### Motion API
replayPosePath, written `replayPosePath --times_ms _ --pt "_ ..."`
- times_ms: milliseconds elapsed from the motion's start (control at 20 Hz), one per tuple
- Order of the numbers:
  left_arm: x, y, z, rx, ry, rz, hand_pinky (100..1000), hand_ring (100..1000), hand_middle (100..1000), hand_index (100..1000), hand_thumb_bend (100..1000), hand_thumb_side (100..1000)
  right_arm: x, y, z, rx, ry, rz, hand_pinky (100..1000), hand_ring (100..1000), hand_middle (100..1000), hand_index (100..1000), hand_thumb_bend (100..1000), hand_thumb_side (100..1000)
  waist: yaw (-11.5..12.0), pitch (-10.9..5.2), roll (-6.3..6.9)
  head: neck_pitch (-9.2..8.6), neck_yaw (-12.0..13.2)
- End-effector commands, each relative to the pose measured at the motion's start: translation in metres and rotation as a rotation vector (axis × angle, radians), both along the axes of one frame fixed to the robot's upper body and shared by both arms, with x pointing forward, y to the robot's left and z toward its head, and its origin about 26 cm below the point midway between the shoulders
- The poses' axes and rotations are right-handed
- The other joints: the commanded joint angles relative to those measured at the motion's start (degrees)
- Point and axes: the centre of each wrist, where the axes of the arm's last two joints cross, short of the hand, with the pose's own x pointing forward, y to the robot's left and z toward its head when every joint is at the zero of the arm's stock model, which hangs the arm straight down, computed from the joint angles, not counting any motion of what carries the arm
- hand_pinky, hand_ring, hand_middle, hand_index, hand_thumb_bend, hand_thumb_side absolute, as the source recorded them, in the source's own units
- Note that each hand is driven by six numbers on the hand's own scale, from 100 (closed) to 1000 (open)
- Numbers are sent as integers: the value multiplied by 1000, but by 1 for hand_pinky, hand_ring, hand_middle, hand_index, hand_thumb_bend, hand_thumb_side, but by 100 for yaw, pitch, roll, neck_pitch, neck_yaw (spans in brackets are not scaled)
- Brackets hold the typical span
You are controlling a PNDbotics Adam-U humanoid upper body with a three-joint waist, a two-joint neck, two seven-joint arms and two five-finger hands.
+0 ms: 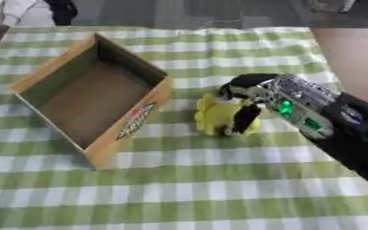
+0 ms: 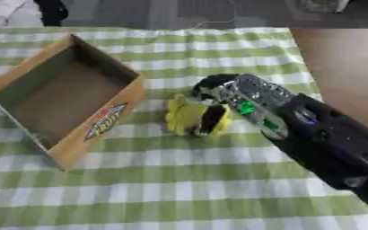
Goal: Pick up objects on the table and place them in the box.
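Observation:
A yellow object (image 1: 212, 116) with a lobed, flower-like edge sits on the checked cloth just right of the cardboard box (image 1: 129, 126). My right hand (image 1: 254, 96) comes in from the right and lies over it, black fingers (image 1: 244, 119) curled down around its right side. The box is open on top, shows a brown bare floor, and has a printed label on its near wall. My left hand shows in neither view.
A green and white checked cloth (image 1: 187, 188) covers the table, with bare room in front of the box and the object. Brown bare tabletop (image 2: 344, 67) runs along the right. A person's legs stand at the far left edge.

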Motion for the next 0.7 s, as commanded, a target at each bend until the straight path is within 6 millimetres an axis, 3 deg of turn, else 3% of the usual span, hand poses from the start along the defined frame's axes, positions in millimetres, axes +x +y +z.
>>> replayPosePath --times_ms 50,350,700 --pt "-1 0 9 24 -25 -7 678 619 594 701 100 878 1 -3 7 6 93 -124 856 966 709 862 476 371 12 -86 6 -67 12" --pt "-1 0 9 27 -24 -7 679 619 595 700 100 879 -8 2 19 -5 34 -103 838 914 551 698 470 364 7 -82 -6 -56 31" --pt "-1 0 9 28 -24 -7 679 619 595 700 100 880 -17 6 29 7 -13 -102 829 900 582 694 332 365 4 -85 -4 -67 28"
